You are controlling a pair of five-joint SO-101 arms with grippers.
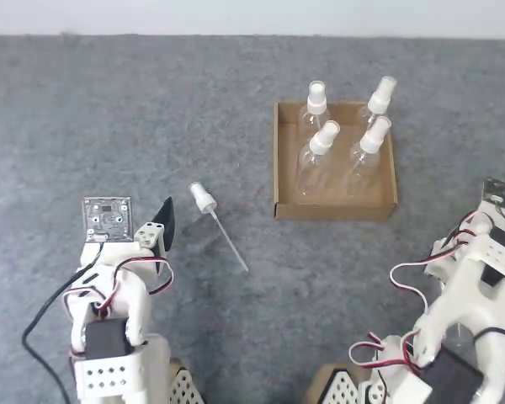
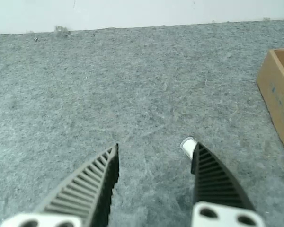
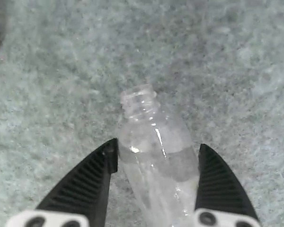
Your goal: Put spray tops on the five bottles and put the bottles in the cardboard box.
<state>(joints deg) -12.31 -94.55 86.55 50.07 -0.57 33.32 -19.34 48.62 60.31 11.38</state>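
A white spray top [image 1: 204, 199] with a long thin tube lies on the grey carpet, left of the cardboard box [image 1: 333, 209]. My left gripper [image 2: 156, 147] is open just short of it, and the spray top's tip [image 2: 188, 145] peeks out behind one finger. In the high view that gripper [image 1: 163, 224] sits close to the spray top's left. My right gripper [image 3: 157, 144] is part open around a clear bottle [image 3: 154, 142] with a bare threaded neck, lying on the carpet. Several capped bottles [image 1: 318, 156] stand in the box.
The box's side wall [image 2: 278, 92] shows in the left wrist view. My right arm [image 1: 475, 290] is folded at the front right, below the box. Grey carpet [image 1: 109, 118] covers the table, with a white wall along its far edge.
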